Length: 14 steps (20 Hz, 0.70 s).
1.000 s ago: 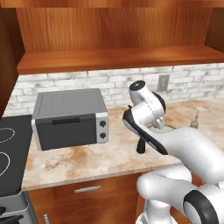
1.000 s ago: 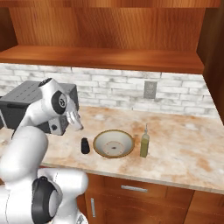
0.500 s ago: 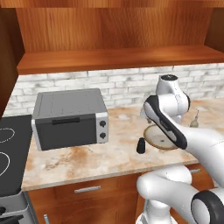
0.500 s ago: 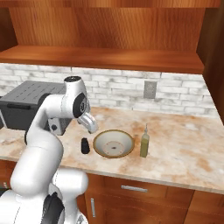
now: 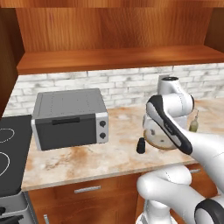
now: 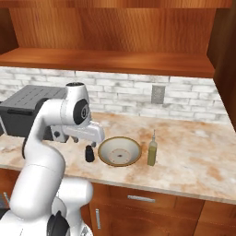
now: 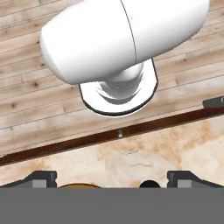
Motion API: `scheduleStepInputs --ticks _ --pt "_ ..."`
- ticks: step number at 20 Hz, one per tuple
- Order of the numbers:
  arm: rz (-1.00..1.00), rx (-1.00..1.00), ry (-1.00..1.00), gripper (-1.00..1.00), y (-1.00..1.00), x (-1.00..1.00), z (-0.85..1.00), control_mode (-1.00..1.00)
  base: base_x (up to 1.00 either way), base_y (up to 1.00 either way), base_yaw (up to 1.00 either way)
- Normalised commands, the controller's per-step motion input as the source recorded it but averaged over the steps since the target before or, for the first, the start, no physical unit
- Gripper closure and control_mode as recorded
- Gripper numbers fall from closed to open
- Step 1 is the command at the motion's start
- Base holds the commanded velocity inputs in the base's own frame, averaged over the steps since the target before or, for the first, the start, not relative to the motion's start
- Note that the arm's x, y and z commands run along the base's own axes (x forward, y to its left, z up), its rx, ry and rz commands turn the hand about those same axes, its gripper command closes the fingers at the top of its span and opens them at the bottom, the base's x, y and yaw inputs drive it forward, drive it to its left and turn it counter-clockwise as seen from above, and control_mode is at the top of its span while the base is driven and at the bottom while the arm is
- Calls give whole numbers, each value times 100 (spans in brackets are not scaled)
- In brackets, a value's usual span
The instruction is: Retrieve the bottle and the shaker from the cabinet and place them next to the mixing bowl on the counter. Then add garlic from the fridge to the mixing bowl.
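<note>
The mixing bowl (image 6: 120, 151) sits on the counter (image 6: 193, 156). The olive-green bottle (image 6: 152, 150) stands upright just right of it and the small black shaker (image 6: 89, 153) just left of it. In the left base view my arm covers part of the bowl (image 5: 158, 136) and the bottle (image 5: 194, 123), while the shaker (image 5: 141, 145) shows whole. My gripper (image 7: 113, 179) hangs open and empty over the counter's front strip, between shaker and bowl. The shaker's top (image 7: 150, 184) peeks up between the fingertips (image 7: 43, 177). The cabinet (image 6: 110, 60) above has a bare shelf. Fridge and garlic are out of view.
A grey toaster oven (image 5: 70, 116) stands on the counter to the left, with a black stove (image 5: 8, 153) beyond it. A wall outlet (image 6: 157, 93) is set in the white brick backsplash. Drawers with silver handles (image 6: 140, 198) run below. Open counter lies right of the bottle.
My arm has swung right, from in front of the toaster oven to above the shaker and bowl. The gripper stayed open. Bottle, shaker and bowl have not moved.
</note>
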Motion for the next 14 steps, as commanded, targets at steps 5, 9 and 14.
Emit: scheduleStepInputs --ticks 5,9,14 --pt "13 -9 -3 -100 0 -15 0 -100 0 0 0" --pt "0 7 0 -100 -6 0 -4 -100 0 0 0" --pt "0 0 0 -100 0 0 0 -100 0 0 0"
